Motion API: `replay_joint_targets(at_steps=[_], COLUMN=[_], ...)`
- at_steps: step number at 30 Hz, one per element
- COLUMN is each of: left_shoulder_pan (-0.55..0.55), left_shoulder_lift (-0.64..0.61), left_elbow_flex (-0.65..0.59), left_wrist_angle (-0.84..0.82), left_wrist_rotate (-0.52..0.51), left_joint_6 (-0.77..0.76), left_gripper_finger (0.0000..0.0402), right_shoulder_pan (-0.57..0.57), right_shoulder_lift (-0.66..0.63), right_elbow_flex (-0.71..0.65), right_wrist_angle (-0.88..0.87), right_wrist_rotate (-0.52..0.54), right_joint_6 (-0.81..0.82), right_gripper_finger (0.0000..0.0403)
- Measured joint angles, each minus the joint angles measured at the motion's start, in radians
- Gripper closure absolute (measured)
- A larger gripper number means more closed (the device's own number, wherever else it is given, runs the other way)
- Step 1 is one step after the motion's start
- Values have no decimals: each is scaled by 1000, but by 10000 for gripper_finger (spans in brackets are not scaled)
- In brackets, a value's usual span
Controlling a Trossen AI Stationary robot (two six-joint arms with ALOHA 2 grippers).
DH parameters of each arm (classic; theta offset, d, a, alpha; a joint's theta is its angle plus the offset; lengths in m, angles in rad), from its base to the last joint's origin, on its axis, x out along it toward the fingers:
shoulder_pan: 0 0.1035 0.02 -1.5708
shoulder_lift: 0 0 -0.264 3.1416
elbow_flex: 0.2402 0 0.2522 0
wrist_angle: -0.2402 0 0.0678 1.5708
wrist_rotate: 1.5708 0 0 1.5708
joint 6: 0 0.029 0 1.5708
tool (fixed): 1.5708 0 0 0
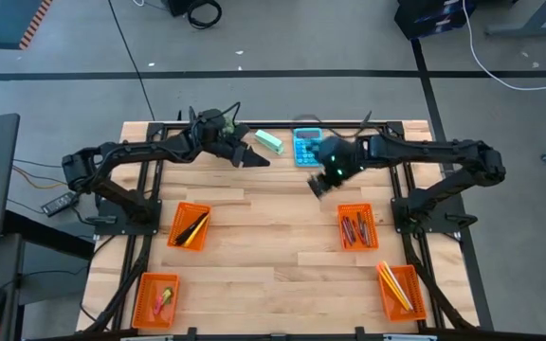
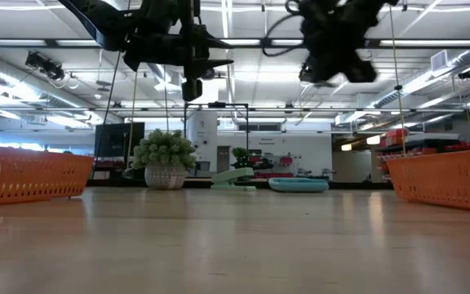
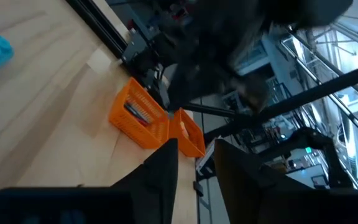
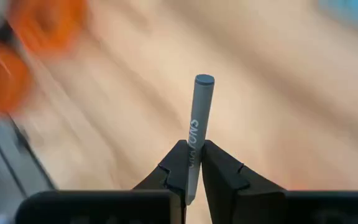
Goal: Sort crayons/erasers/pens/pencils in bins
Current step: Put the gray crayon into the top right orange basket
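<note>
Four bins [image 1: 189, 225] sit on the bench [image 1: 263, 246]: one with pens [image 1: 193, 229] left of middle, one with erasers [image 1: 164, 299] at the near left corner, one with crayons [image 1: 354, 229] right of middle, one with pencils [image 1: 393, 286] at the near right corner. A stapler [image 1: 269, 141] and a calculator [image 1: 306, 147] lie side by side at the far edge.

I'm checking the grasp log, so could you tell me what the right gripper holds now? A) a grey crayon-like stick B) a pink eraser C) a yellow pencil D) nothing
A: the right wrist view shows the right gripper shut on a grey stick that juts out past its fingers.
</note>
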Motion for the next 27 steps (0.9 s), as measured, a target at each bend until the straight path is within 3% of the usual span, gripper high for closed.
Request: replay_joint_targets(at_steps=[4,7,12,18,27], left_shoulder_pan=[24,37,49,50,48], left_shoulder_lift=[0,0,0,-6,-6], left_elbow_flex=[0,0,0,0,0], left_wrist_angle=[0,1,2,4,3], left_wrist_rotate=[3,3,8,8,9], left_joint_6=[0,10,18,19,15], left_gripper_finger=[293,299,303,304,327], right_shoulder_pan=[82,152,256,314,329], right_shoulder_lift=[-18,-25,-51,-124,-143], right_elbow_flex=[-1,-37,-214,-415,-539], right_wrist_angle=[-281,-358,-309,-90,-43], right_wrist_rotate=[-59,-72,-119,-89,-37], right_joint_6=[47,84,204,404,468], right_gripper_finger=[361,361,361,361,355])
